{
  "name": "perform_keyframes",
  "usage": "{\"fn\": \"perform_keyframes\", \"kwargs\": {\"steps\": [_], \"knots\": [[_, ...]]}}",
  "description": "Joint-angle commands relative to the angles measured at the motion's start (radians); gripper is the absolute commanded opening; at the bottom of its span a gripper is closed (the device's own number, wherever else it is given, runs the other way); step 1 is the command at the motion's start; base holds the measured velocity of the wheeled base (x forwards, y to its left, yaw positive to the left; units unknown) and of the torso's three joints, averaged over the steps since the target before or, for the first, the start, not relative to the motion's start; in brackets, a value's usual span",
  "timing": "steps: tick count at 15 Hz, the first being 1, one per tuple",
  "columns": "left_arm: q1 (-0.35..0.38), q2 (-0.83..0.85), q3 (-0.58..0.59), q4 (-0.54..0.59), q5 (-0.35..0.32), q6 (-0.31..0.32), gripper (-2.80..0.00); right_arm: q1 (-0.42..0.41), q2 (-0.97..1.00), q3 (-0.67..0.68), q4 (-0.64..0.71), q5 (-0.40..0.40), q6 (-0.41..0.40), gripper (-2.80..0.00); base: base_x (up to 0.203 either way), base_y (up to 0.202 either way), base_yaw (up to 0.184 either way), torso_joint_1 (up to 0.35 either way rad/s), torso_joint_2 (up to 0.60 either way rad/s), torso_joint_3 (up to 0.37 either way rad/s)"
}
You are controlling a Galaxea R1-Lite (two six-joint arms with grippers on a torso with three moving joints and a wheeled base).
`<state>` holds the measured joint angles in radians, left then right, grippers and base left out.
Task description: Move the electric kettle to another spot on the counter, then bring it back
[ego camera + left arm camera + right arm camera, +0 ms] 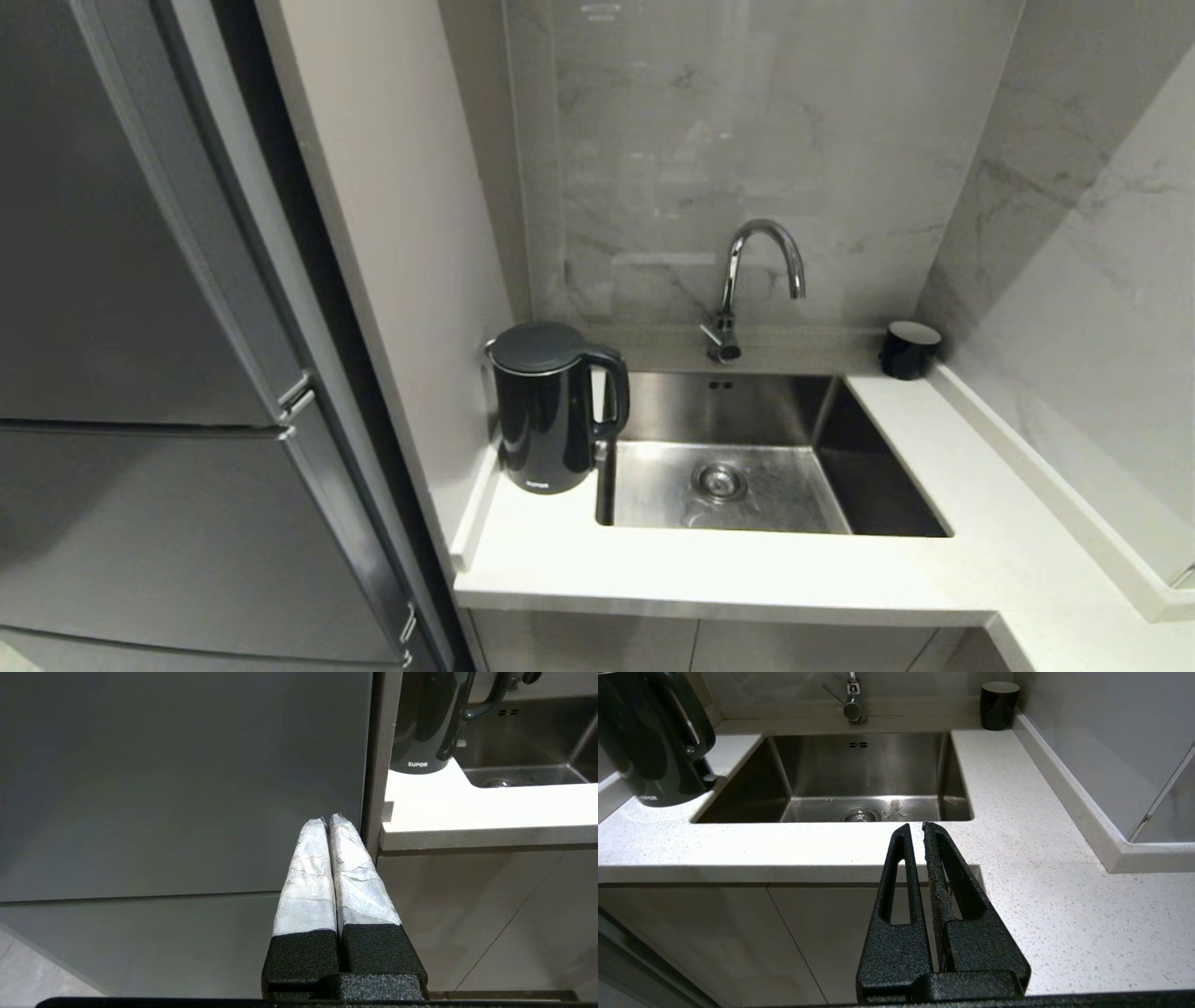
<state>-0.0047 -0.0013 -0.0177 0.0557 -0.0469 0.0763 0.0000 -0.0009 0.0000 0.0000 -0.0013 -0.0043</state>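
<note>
on my head camera the tall grey fridge (140, 373) fills the left side, and beside it the white speckled surface (709, 569) wraps around a stainless sink (747, 467) with a chrome faucet (756, 280) behind the basin. the electric kettle (551, 406) stands upright on the surface at the left end, just left of the sink, its loop handle turned toward the basin and its flat lid on. a small black cup (908, 349) sits in the far right corner, well apart from the kettle.

neither arm shows on my head camera. through the left wrist camera, i see the left gripper (329, 820) hanging low in front of the fridge door, below the surface's front edge, its white-wrapped fingers pressed together on nothing; the kettle sits up and beyond it, well apart. through the right wrist camera, the right gripper (916, 828) hovers before the surface's front edge near the sink, black fingers pressed together and empty, the kettle well off to one side.
</note>
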Motion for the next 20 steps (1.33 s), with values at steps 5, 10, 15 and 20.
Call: {"fn": "perform_keyframes", "kwargs": {"steps": [5,10,15,20], "knots": [[0.000,0.003,-0.001,-0.001,-0.001,0.000,-2.80,0.000,0.001,0.000,0.000,0.001,0.000,-2.80,0.000,0.041,-0.003,0.000,0.00,0.003],[0.000,0.003,-0.001,-0.001,-0.001,0.000,-2.80,0.000,0.001,0.000,0.000,0.000,0.000,-2.80,0.000,0.121,-0.001,0.001,0.00,0.001],[0.000,0.003,-0.001,-0.001,-0.001,0.000,-2.80,0.000,0.001,0.000,0.000,0.000,0.000,-2.80,0.000,0.000,0.000,-0.007,0.01,0.007],[0.000,0.003,0.000,-0.001,-0.001,0.000,-2.80,0.000,0.001,0.000,0.000,0.000,0.001,-2.80,0.000,0.000,0.000,-0.110,0.27,0.147]]}}
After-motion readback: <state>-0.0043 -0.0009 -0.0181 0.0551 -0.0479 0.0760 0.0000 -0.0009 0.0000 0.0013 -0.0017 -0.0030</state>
